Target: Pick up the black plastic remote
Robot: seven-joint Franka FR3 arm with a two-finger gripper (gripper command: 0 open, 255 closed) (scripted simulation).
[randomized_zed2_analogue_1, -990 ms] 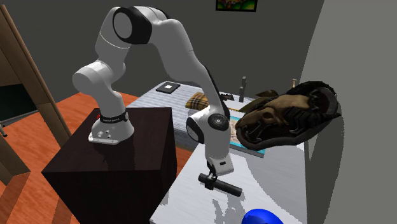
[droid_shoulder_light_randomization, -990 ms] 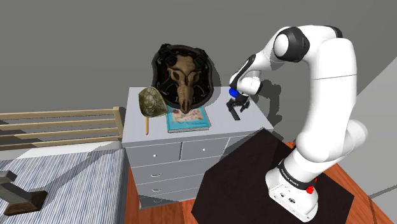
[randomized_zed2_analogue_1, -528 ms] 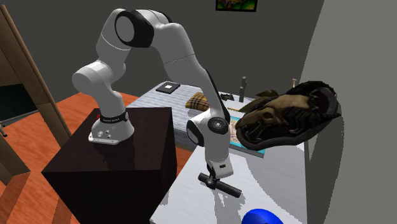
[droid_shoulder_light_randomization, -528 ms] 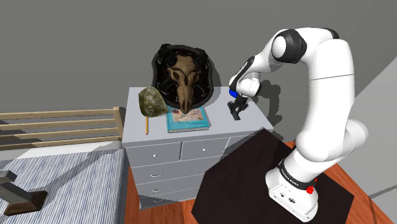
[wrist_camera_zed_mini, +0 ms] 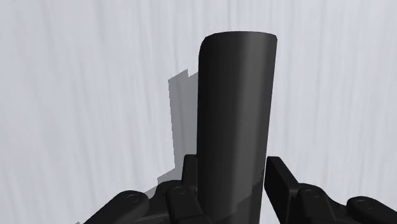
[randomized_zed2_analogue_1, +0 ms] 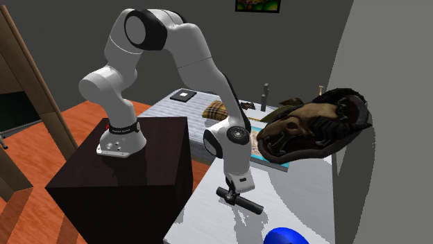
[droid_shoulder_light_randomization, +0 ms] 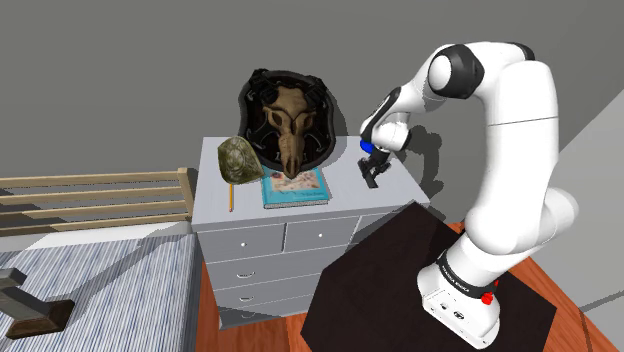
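I record the hand (randomized_zed2_analogue_1: pixel 234 197) clamped across the black remote (randomized_zed2_analogue_1: pixel 248 204), which has tilted slightly since 1 second ago and now appears just clear of the pale dresser top (droid_shoulder_light_randomization: pixel 345 190); I judge the grasp made, the lift barely begun.

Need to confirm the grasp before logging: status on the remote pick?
Gripper shut on black remote. Remote looks raised off the white dresser top, shadow offset beside it. Blue object close by, apart from it.
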